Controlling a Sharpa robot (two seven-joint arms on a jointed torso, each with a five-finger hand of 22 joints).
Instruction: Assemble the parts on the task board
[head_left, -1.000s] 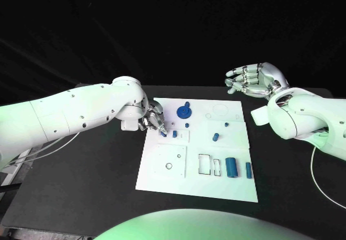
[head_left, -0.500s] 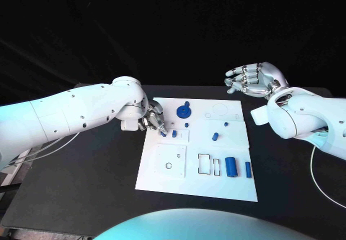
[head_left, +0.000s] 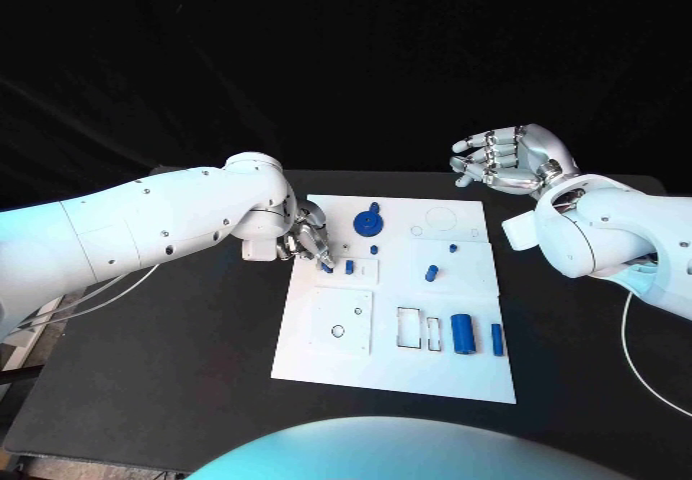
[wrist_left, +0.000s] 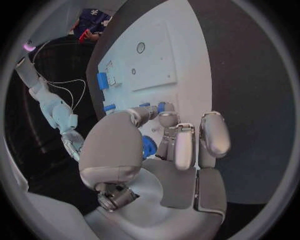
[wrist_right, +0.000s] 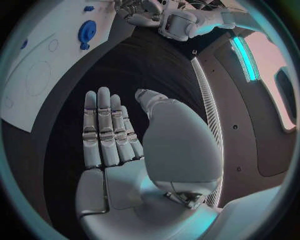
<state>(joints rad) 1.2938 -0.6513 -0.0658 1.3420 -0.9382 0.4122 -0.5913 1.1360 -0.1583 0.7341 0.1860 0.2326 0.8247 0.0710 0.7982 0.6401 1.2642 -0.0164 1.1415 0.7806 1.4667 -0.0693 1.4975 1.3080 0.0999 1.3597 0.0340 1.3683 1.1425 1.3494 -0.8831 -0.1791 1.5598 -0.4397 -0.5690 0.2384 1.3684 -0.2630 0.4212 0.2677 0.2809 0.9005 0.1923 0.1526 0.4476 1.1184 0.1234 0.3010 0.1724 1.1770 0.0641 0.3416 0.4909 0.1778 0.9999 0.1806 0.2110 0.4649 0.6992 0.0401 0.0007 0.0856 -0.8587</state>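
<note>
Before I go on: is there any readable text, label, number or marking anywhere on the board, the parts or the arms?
None can be read. The task board bears only outlined shapes and holes, no lettering. The blue parts are plain. Left hand and right hand show no legible marks.

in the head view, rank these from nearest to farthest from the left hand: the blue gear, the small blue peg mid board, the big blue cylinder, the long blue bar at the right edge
From the left hand:
1. Blue gear, at the board's far side, just beyond the hand.
2. Small blue peg, mid board.
3. Big blue cylinder, near right part of the board.
4. Long blue bar, beside the cylinder, at the right edge.
</note>
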